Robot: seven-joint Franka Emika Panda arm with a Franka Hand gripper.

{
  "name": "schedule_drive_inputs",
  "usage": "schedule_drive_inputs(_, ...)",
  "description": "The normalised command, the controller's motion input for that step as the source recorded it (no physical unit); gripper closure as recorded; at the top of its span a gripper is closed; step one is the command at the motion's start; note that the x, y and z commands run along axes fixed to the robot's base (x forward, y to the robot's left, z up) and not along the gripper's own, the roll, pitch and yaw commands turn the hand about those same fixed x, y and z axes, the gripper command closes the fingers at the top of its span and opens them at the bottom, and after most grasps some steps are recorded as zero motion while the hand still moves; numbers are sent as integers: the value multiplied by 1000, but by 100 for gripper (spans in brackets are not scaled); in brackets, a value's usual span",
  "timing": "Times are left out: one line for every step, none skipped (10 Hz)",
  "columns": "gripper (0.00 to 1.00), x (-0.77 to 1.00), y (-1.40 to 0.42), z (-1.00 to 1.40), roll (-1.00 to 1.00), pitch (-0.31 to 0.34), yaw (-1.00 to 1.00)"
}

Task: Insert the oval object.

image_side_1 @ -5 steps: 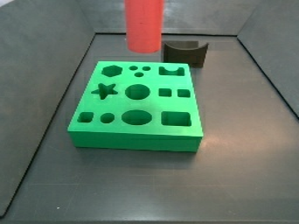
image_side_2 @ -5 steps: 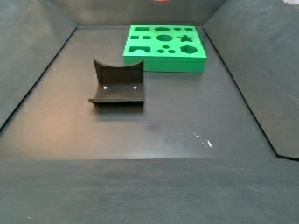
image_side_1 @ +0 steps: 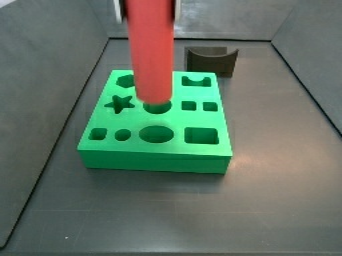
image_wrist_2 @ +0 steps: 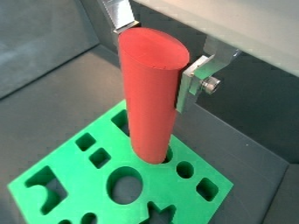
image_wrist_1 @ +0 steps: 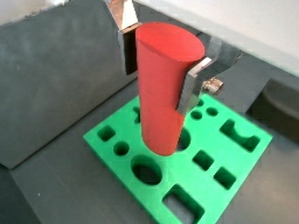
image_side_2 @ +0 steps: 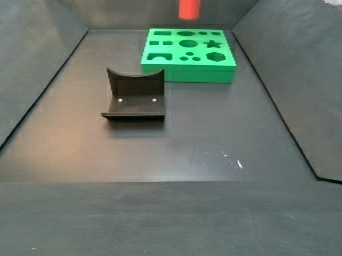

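The oval object is a tall smooth red peg [image_wrist_1: 163, 87], also seen in a wrist view [image_wrist_2: 152, 96]. My gripper [image_wrist_1: 155, 92] is shut on its upper part, with silver fingers [image_wrist_1: 197, 80] on both narrow sides. The peg hangs upright above the green block [image_side_1: 158, 150], which has several shaped holes. In a side view the peg's [image_side_1: 150, 55] lower end lies over the round middle hole, just behind the oval hole [image_side_1: 156, 132]. In a side view only the peg's tip [image_side_2: 189, 9] shows, above the block's [image_side_2: 190, 68] far edge. The gripper itself is out of that side view.
The dark fixture stands on the floor beside the block [image_side_1: 214, 60] and is seen apart from it in a side view [image_side_2: 134, 95]. Grey walls enclose the dark floor [image_side_2: 174, 170].
The peg has come down and forward: its lower end was above the block's far edge and now hangs low over the middle holes. Its tip has entered the second side view.
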Motion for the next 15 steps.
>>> schedule_drive_inputs(100,0,-220,-560,0,-49,-9)
schedule_drive_inputs(100,26,-271,-546,0,-69,0)
schedule_drive_inputs(100,131,-254,-483,0,-37,-26)
schedule_drive_inputs(100,54,-171,-431,43,-3,-17)
schedule_drive_inputs(100,49,-137,-397,29,0,-26)
schedule_drive_inputs(100,120,-69,-366,64,0,-57)
schedule_drive_inputs(100,223,-100,-386,67,0,-109)
schedule_drive_inputs(100,231,-77,-357,0,0,-183)
schedule_drive_inputs(100,114,-20,-343,14,0,-140)
schedule_drive_inputs(100,0,0,-334,33,0,-69)
schedule_drive_inputs(100,0,0,-297,17,0,-54)
schedule_drive_inputs(100,0,0,-260,0,0,-26)
schedule_drive_inputs(100,0,0,-223,0,0,0)
schedule_drive_inputs(100,0,0,-183,0,0,0)
schedule_drive_inputs(100,0,0,-126,0,0,0)
